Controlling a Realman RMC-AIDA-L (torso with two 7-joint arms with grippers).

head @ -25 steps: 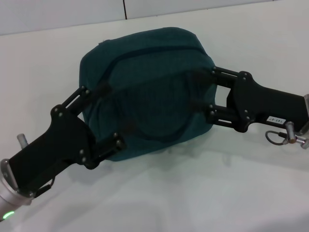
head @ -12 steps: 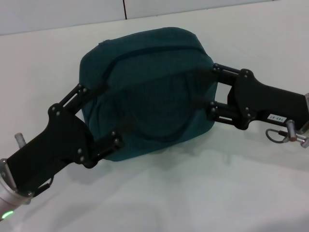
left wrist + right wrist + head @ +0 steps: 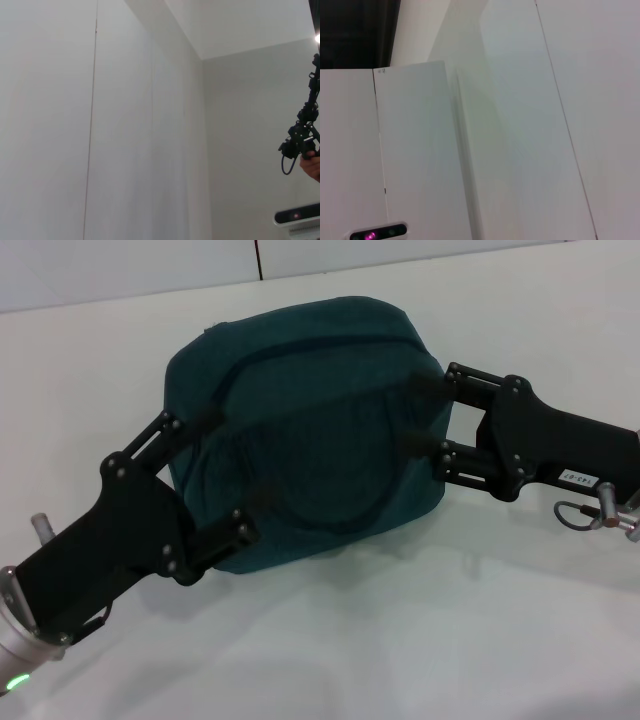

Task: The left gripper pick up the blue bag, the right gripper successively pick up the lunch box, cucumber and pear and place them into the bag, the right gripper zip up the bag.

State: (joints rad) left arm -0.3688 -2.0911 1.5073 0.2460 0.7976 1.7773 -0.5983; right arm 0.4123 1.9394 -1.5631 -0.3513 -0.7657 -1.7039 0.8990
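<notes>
So the blue bag (image 3: 305,430) is sitting in the middle of the white surface (image 3: 400,640), zipped shut as far as I can see, with the long zip line curving across its far top edge. It's lying kind of puffed up and boxy.

Both arms are over it from opposite sides. The left gripper (image 3: 215,475) comes in from the near left, jaws spread wide, one finger up along the bag's left edge and the other down by its near left corner, both hovering above the fabric. The green light on its silver wrist shows at the near left corner of the head view.

The right gripper (image 3: 425,410), the one with the small white label, reaches in from the right. Its jaws are spread too, with the fingertips hovering above the bag's right side, one toward the far corner and one lower down.

Wrist cams are no help, they just show pale walls and panels.
</notes>
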